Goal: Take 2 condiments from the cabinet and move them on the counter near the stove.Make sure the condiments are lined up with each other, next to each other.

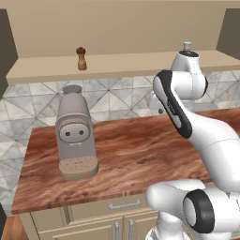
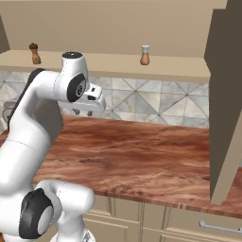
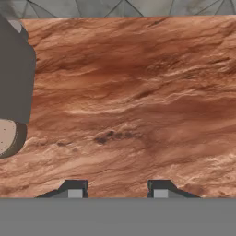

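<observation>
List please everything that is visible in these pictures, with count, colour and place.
pepper mill: 1, brown, on the cabinet shelf, left part.
shaker: 1, pale with white cap, on the shelf, right of the mill.
cabinet: 1, tan, open, above the counter.
coffee machine: 1, grey-beige, on the counter, left side.
counter: 1, reddish-brown wood grain.
drawers: cream, under the counter.
arm: 1, white, over the counter.
end effector: 1, dark tips apart, above bare counter.

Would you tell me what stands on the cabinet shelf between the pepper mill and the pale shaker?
Nothing: in the right base view, the shelf is bare between the pepper mill and the pale shaker.
</observation>
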### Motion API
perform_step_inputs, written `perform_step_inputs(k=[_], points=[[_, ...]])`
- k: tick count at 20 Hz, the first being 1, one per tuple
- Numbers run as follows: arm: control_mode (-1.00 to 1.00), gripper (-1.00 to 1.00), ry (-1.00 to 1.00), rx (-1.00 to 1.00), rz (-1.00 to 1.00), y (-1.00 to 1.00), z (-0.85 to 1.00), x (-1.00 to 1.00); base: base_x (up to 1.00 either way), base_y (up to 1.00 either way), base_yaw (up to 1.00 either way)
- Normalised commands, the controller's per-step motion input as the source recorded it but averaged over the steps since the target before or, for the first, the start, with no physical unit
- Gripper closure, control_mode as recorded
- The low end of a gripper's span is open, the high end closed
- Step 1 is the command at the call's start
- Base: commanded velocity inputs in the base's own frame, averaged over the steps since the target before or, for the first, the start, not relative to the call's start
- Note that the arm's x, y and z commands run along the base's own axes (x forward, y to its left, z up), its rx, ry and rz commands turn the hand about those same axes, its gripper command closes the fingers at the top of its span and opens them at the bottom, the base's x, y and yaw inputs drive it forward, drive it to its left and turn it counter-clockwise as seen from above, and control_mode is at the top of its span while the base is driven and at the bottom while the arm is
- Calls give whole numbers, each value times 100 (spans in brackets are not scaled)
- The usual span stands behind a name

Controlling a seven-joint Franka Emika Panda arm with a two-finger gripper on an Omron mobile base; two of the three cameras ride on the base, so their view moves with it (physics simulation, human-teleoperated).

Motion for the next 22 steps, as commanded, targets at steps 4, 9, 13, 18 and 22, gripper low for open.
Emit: perform_step_inputs(k=[4, 9, 13, 18, 22], points=[[-100, -100, -3, 0, 0, 0, 2, -24, 0, 0, 0], [-100, -100, -21, -10, -1, -6, 27, -56, 0, 0, 0], [-100, -100, -34, -9, -10, -30, 37, -59, 0, 0, 0], [-100, -100, -39, -2, -17, -20, 65, -24, 0, 0, 0], [-100, -100, -37, 0, -18, -9, 73, 0, 0, 0, 0]])
